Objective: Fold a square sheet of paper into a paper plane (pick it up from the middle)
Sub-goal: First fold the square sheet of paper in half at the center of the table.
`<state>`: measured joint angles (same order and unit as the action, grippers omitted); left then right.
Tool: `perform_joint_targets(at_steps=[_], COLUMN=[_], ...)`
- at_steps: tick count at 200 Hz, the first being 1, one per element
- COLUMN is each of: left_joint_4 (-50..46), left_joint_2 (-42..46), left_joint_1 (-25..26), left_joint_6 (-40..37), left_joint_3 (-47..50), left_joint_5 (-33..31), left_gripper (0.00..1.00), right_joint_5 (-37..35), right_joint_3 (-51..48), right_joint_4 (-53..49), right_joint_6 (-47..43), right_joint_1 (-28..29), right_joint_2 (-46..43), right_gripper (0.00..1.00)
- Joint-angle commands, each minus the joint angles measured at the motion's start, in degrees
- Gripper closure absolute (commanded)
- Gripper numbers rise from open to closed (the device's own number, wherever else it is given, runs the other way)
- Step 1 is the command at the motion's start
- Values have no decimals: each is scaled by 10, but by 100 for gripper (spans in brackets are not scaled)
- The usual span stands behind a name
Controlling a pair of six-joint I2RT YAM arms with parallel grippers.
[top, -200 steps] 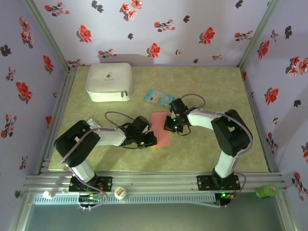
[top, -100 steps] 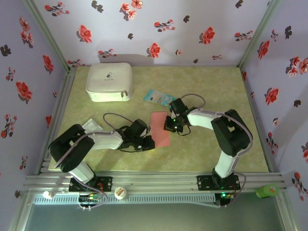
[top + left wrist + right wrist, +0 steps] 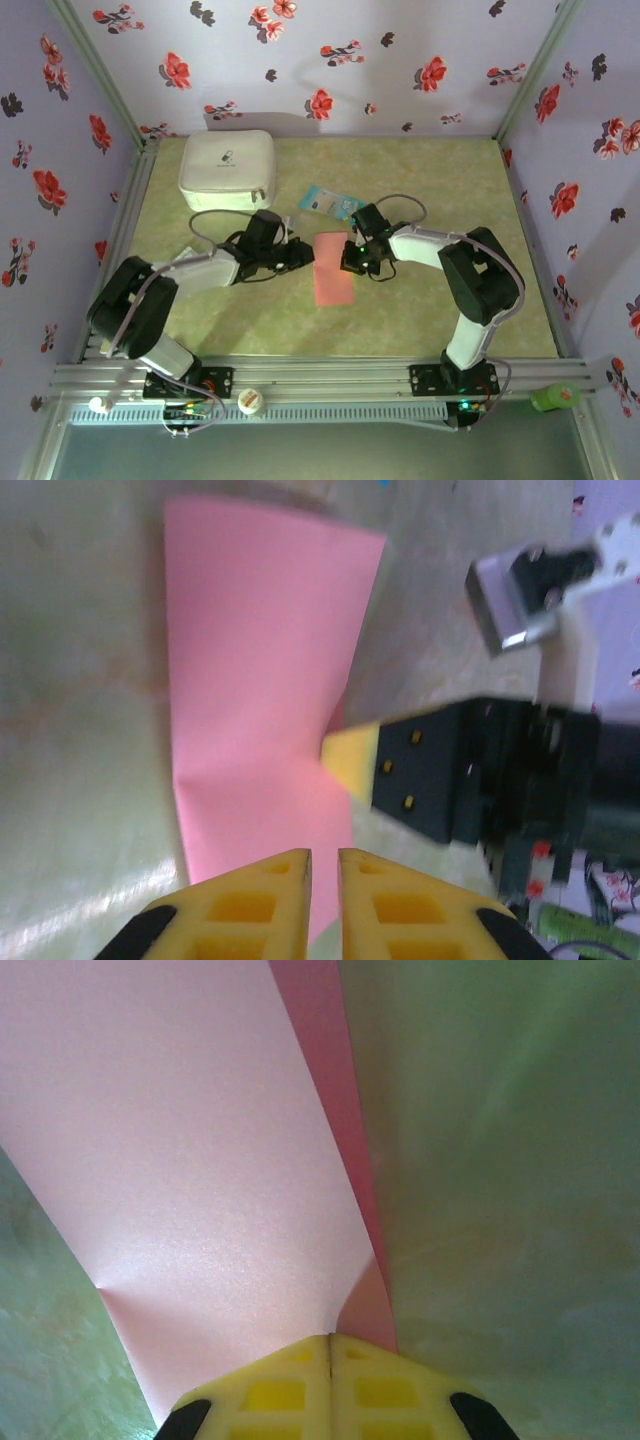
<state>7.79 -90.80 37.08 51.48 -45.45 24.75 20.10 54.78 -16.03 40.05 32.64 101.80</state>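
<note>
Currently, the task stands at an early stage. The salmon-pink square sheet of thin matte paper (image 3: 333,272) lies near the middle of the pale green marbled tabletop (image 3: 450,190), between my 2 grippers. From above it reads as a narrow rectangle rather than a square. My right wrist view shows 2 layers, a darker strip peeking out beside the lighter top face, so I judge 1 lengthwise fold to be in place (how sharply it is creased I cannot tell).

My right gripper (image 3: 349,262) has its yellow fingers pressed fully together on the sheet's right-hand edge, pinching it. My left gripper (image 3: 323,865) sits just beside the sheet's left side with its fingers only a slit apart. Pink shows through the slit, and I see nothing clamped between them.

Outstanding, in my judgement: nearly everything. No nose corners are turned in, no wings are formed, and no pointed dart shape is present. The sheet shows a soft buckle near the pinched edge, which would likely need flattening before further creases.

The white zipped rectangular case (image 3: 228,170) sits at the far left. The small light-blue printed packet (image 3: 331,203) lies just beyond the sheet's far end, not touching it.
</note>
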Motion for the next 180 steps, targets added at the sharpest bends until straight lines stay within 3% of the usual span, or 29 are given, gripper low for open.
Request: perform_joint_targets(at_steps=[1, 99, 180], left_joint_4=[-15, 71, 61], left_joint_2=[-42, -143, -170], left_joint_1=[-4, -8, -17], left_joint_6=[-30, -27, -13], left_joint_3=[-35, -59, -7], left_joint_5=[29, 48, 18], left_gripper=[85, 83, 84], right_joint_5=[-46, -54, -56], right_joint_3=[-12, -14, -17], right_joint_4=[-80, -89, -92], right_joint_6=[-12, -17, -18], right_joint_1=[1, 1, 1], right_joint_2=[32, 22, 22], right_gripper=[100, 100, 100])
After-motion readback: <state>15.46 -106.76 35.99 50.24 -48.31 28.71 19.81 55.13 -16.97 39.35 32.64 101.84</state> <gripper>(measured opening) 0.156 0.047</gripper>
